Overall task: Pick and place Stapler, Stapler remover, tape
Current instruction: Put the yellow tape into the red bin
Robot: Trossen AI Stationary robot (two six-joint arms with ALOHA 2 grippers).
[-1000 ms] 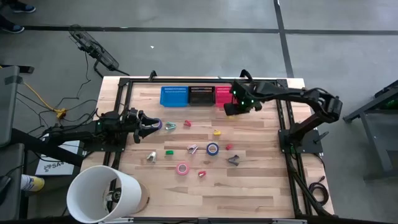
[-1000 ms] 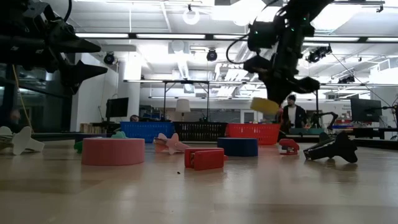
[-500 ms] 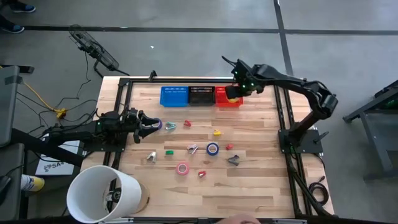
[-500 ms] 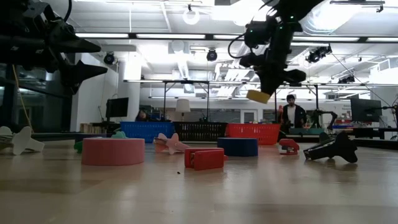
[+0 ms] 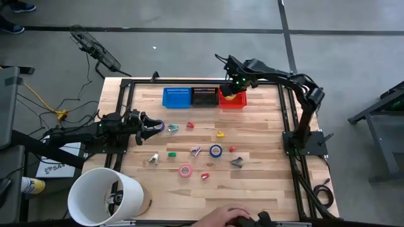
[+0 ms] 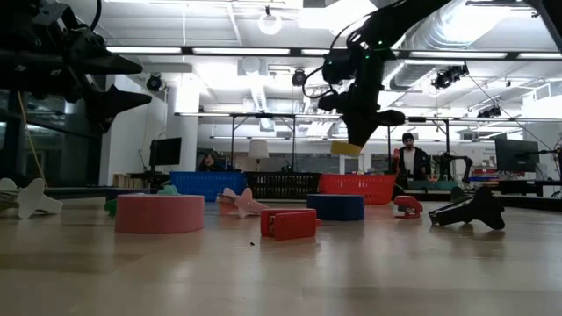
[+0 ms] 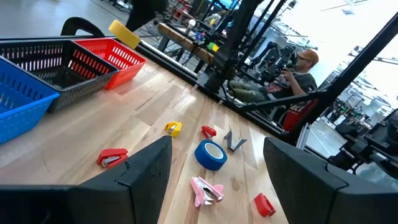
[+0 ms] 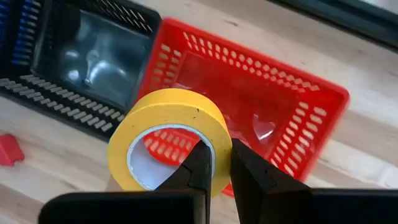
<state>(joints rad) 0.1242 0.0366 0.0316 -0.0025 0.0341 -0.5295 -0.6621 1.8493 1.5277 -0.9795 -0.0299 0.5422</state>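
Yellow tape (image 8: 168,134), one roll, is pinched through its wall by the right gripper (image 8: 214,163) above the red basket (image 8: 311,118) at the table's (image 5: 252,189) far edge. Its open centre is tilted sideways. Three baskets are counted; the left gripper (image 5: 146,126) is held wide near the left edge.

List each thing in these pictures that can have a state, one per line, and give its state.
Right claw: shut on the yellow tape roll, held above the red basket.
Left claw: open, empty, raised at the table's left side.
Black basket: empty.
Blue tape roll: flat on the table.
Pink tape roll: flat on the table.
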